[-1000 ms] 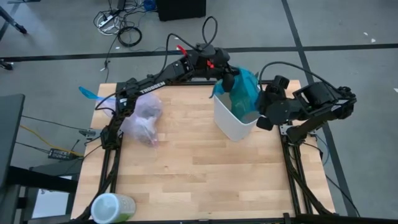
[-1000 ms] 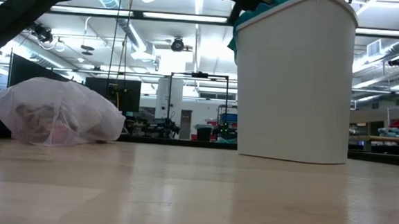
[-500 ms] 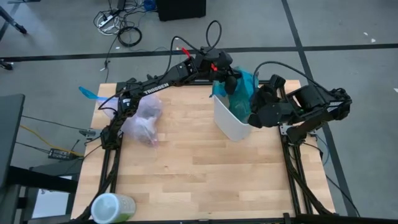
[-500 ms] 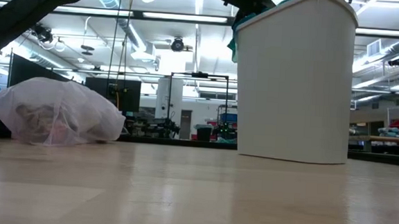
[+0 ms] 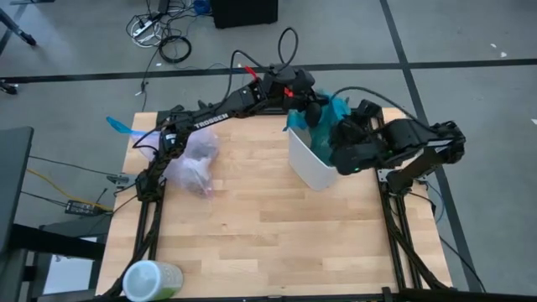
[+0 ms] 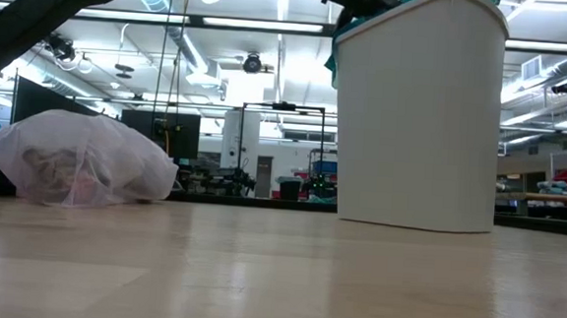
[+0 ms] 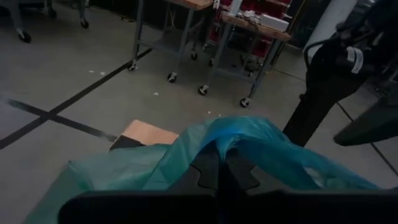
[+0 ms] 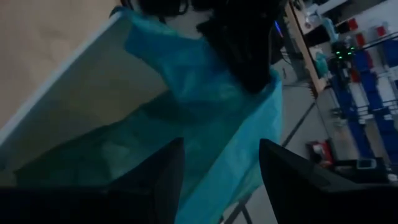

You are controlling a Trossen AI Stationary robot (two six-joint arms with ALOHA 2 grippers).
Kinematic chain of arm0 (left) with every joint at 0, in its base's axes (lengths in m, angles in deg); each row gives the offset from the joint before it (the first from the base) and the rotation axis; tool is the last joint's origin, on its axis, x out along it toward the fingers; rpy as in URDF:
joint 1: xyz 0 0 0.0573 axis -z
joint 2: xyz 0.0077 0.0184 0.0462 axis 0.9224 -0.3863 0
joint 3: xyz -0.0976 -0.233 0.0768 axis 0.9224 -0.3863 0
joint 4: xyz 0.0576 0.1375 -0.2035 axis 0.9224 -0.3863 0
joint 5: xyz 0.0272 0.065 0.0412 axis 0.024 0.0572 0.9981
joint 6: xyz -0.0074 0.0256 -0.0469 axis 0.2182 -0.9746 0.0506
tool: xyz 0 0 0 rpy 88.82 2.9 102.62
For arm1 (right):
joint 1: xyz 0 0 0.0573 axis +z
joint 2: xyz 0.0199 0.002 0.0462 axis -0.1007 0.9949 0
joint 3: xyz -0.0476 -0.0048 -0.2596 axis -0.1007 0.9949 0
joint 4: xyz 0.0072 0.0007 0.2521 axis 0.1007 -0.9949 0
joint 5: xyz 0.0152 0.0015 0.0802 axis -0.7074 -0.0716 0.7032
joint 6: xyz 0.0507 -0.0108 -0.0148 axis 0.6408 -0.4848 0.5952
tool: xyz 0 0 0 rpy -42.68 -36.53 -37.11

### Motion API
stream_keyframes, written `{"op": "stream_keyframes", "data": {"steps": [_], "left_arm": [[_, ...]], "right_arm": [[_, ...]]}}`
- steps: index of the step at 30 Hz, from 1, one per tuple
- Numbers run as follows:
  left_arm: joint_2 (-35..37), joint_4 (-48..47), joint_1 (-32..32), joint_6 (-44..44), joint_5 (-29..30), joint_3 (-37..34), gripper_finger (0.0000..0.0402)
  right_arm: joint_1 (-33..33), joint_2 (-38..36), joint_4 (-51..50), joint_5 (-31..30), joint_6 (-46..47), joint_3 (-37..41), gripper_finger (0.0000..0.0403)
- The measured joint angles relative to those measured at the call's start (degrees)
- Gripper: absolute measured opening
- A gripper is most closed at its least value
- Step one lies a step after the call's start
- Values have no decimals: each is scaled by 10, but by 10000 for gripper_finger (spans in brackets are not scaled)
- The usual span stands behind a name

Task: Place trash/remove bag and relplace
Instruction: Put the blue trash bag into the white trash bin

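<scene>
Fingers of the left gripper [image 7: 219, 163] were pinched on the teal bag [image 7: 261, 146]; the right gripper's [image 8: 217, 163] stood apart.

Above the white bin's [image 5: 309, 161] far rim, the left gripper held the teal bag, which hung into the bin. Over the bin's right side, the right gripper hovered with teal plastic between its parted fingers. Well left of the bin, the pale pink bag [image 5: 194, 161], trash inside, lay on the wooden table [image 5: 268, 226].
</scene>
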Motion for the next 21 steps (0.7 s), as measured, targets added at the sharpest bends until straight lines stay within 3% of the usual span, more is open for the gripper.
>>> {"op": "stream_keyframes", "data": {"steps": [5, 13, 21], "left_arm": [[0, -5, 4, -4, -10, 0, 3], [0, -11, 3, -5, -29, 0, 3], [0, -13, 4, -5, -43, 0, 3]], "right_arm": [[-16, 15, 1, -27, -5, 0, 186], [-38, 13, 1, -29, -5, 0, 128], [-74, 8, 1, 10, -1, 0, 30]]}}
